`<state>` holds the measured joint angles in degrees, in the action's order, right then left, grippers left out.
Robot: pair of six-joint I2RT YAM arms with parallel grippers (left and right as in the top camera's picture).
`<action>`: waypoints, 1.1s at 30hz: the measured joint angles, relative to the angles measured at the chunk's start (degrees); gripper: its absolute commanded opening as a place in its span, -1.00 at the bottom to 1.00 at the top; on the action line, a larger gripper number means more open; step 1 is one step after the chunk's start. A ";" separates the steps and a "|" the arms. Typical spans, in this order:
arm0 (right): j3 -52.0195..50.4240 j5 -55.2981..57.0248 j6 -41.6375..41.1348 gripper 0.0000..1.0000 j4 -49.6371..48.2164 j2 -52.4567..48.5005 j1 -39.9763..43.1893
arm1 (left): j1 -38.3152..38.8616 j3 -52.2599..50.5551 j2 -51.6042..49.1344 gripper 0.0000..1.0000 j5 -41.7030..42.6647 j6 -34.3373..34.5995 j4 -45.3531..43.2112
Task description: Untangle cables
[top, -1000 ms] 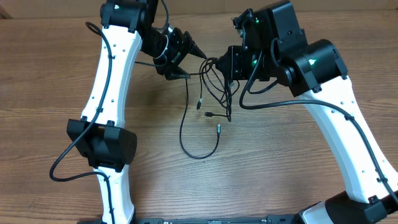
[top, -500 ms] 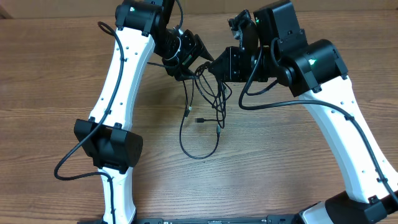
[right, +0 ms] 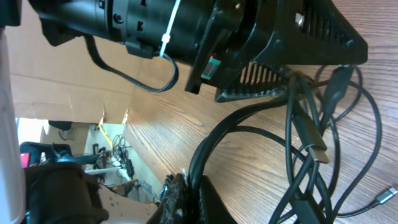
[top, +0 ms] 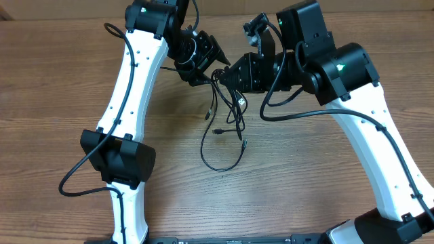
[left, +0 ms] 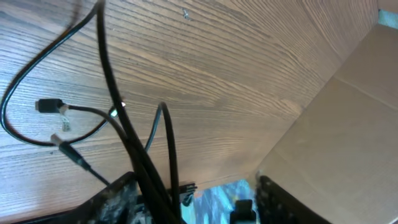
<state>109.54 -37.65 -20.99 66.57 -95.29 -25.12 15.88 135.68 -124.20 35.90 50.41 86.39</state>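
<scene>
Cables point(top: 229, 102): thin black cords, snarled into one bunch and held up off the wood at the far middle of the bench point(top: 54, 88), between the two claws. The lower loop point(top: 222, 167) and loose ends trail down and appear to rest on the bench. Right claw point(top: 229, 74): pressed together and pinching a bunch of the strands, which its wrist view shows running straight out from between the fingers. Left claw point(top: 215, 68): spread, its fingers well apart in its wrist view, with a pair of strands lying against one finger and nothing visibly nipped between the two. Hazards, as I judge them: a pull by the right claw while the left has no hold would only drag the whole bunch along. A pull by both with the cords crossed could draw the snarl tighter. A plug could catch in the loop and lock it, and the strands resting on the left finger could slide off. Count: two claws, one bench, one large open loop, and four plug ends point(top: 218, 130) seen from above. That makes at least two cords, though the crossings hide the exact number.
</scene>
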 measured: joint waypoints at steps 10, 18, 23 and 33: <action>0.00 -1.97 0.02 -0.93 0.00 0.00 0.00 | 0.00 0.02 0.00 0.06 2.12 0.52 -0.04; 0.00 -1.95 0.00 -0.93 -0.02 0.00 0.00 | 0.00 0.02 0.00 -0.20 4.81 0.70 2.36; 0.00 -1.95 0.02 -0.93 0.00 0.00 0.00 | 0.00 0.02 0.00 -0.46 4.83 0.70 2.03; 0.00 -2.51 0.00 -0.93 0.52 0.00 0.02 | 0.00 0.02 0.00 -0.92 4.57 1.42 -0.72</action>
<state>109.54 -40.16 -20.99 67.09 -95.29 -25.10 15.88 135.70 -124.20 40.47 51.83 85.67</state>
